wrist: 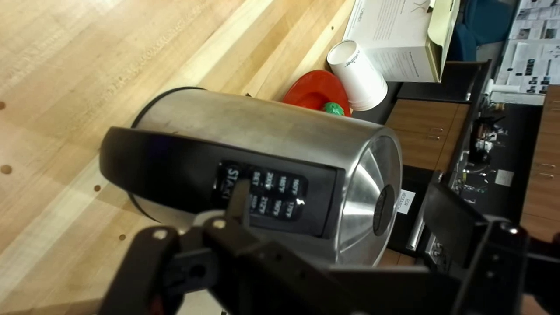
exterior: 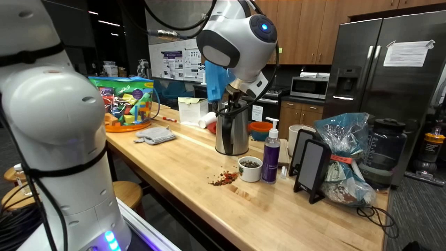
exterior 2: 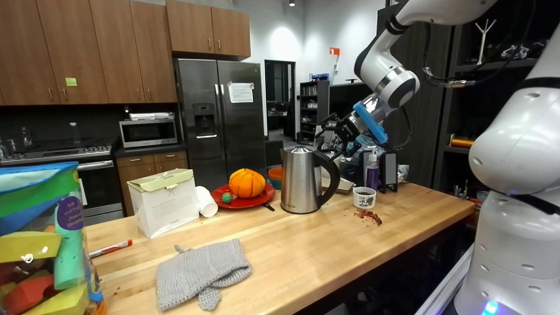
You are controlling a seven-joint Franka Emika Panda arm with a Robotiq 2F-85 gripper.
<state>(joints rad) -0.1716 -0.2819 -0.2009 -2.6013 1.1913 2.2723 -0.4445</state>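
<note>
Brushed steel wraps the kettle [exterior 2: 299, 181], which stands upright on the wooden table [exterior 2: 280, 262], presumably on its base to keep it steady. In an exterior view its black handle [exterior 2: 335, 177] juts toward three o'clock, the side the arm comes from; it is probably turned so to bring the grip and its button panel [wrist: 280, 192] within reach. With the kettle as the dial's centre there, a red plate [exterior 2: 245, 202] bearing an orange pumpkin [exterior 2: 247, 183] lies near nine o'clock. The white cup [exterior 2: 364, 201] of dark bits stands at about half past three, red flakes [exterior 2: 369, 215] scattered beside its foot. A grey knitted cloth [exterior 2: 199, 273] lies toward half past seven, well apart, perhaps laid there to be out of the way.

The gripper [exterior 2: 327, 142] hangs at one o'clock from the kettle, near the top of the handle. Its two fingers [wrist: 455, 223] are spread apart and clasp nothing: in the wrist view one overlaps the button panel, its mate shows past the lid [wrist: 363, 210] toward three o'clock. Whether either touches the kettle I cannot tell. The arm [exterior 2: 380, 70] reaches in from two o'clock, its wrist slanting down toward eight, an oblique pose that seems to suit an upright handle.
</note>
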